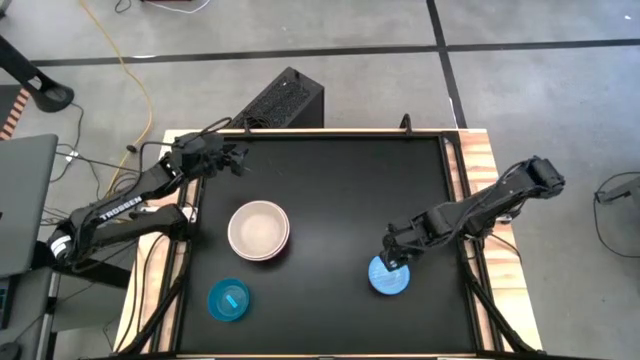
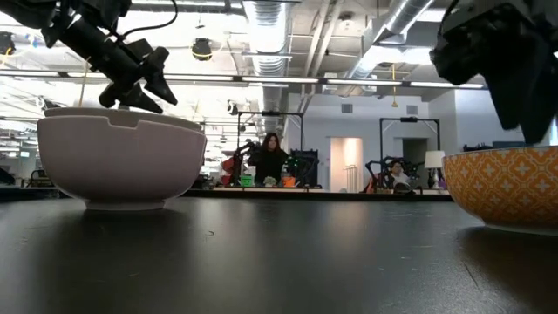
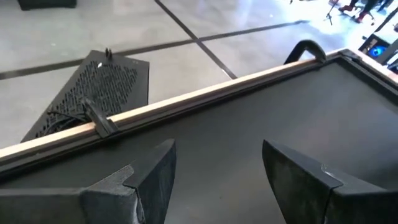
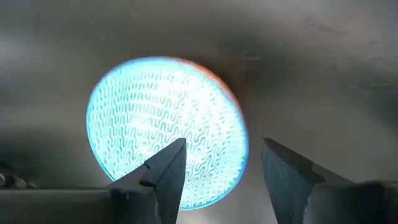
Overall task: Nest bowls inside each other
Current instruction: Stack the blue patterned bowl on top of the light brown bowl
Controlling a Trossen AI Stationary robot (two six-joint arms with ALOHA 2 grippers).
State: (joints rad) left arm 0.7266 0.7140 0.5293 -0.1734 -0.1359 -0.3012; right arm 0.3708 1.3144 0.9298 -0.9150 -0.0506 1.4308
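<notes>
Left of centre on the black table stand nested bowls (image 1: 258, 230), pale beige inside with a pinkish rim around it; the low view shows them as a pale bowl (image 2: 122, 161) resting on its foot. A cyan-teal bowl (image 1: 228, 300) sits alone near the front left. The blue patterned bowl (image 1: 390, 278), orange outside (image 2: 506, 187), sits at the front right. My right gripper (image 4: 217, 177) hangs open over it, pointing down, one finger over its inside and one beyond its rim (image 4: 239, 118). My left gripper (image 1: 236, 160) is open above the table's far left corner.
The table has a raised wooden rim (image 1: 470, 160). A black perforated box (image 1: 285, 100) lies on the floor beyond the far edge. A laptop (image 1: 25, 200) stands off the left side. People (image 2: 270, 161) are far back in the room.
</notes>
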